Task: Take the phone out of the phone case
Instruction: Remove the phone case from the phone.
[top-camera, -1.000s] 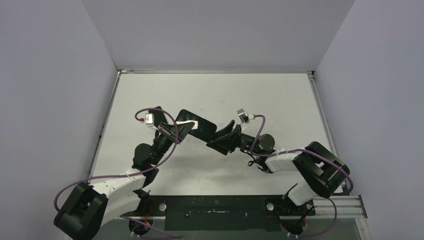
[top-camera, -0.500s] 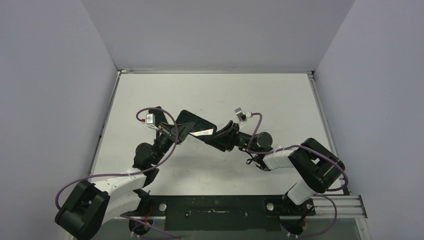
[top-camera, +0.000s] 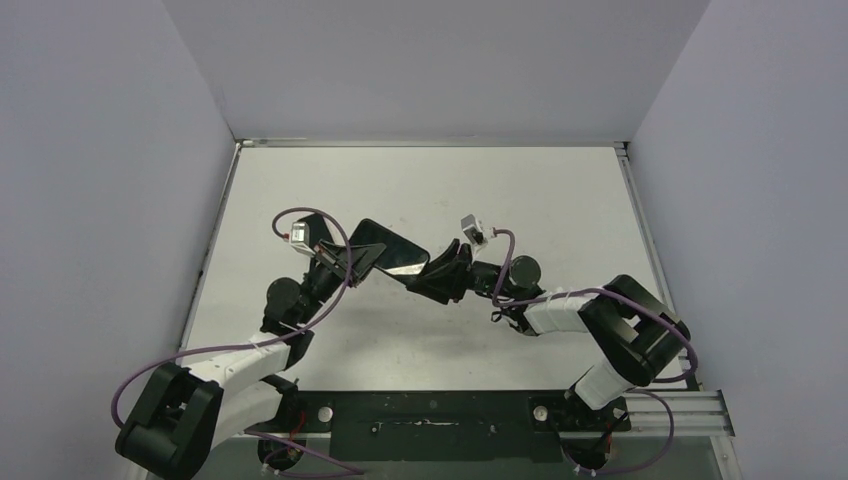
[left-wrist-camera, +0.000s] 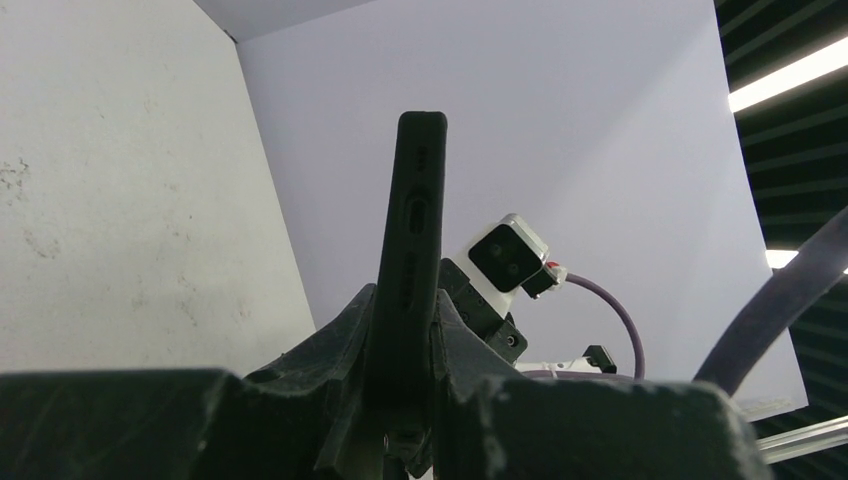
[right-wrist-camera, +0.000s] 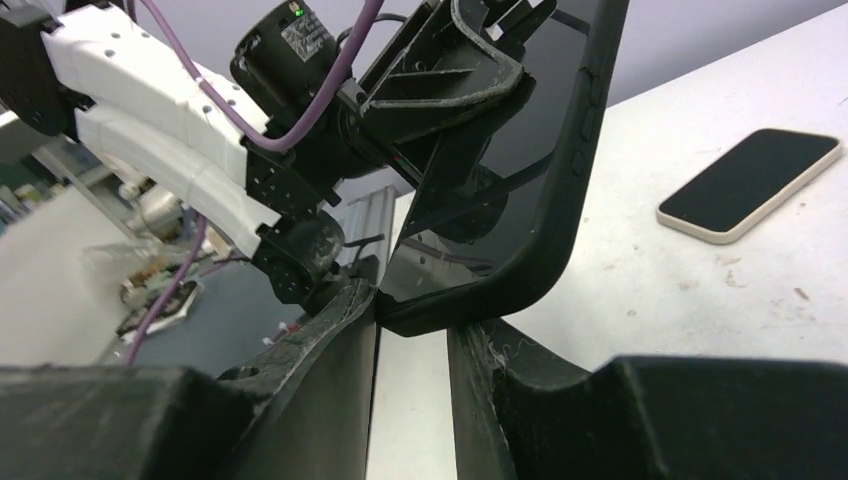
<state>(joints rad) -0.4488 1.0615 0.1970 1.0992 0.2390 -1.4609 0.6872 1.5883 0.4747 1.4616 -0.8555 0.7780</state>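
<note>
The black phone case (top-camera: 392, 250), with the glossy dark phone (right-wrist-camera: 500, 160) in it, is held up off the table between the two arms. My left gripper (top-camera: 350, 262) is shut on its left end. In the left wrist view the case (left-wrist-camera: 415, 200) stands edge-on between the fingers of the left gripper (left-wrist-camera: 403, 310). My right gripper (top-camera: 432, 272) is at the case's right end. In the right wrist view its narrow jaws (right-wrist-camera: 412, 320) pinch the rounded bottom corner of the case (right-wrist-camera: 570, 200).
A second flat phone-like slab (right-wrist-camera: 750, 185), dark-faced with a cream rim, lies on the white table (top-camera: 520, 200) beyond the case. Grey walls enclose the table on the left, back and right. The right wrist camera (left-wrist-camera: 510, 255) shows behind the case.
My right gripper has stayed close by the case and its jaws have narrowed onto the corner. The left gripper and case have stayed almost in place.
</note>
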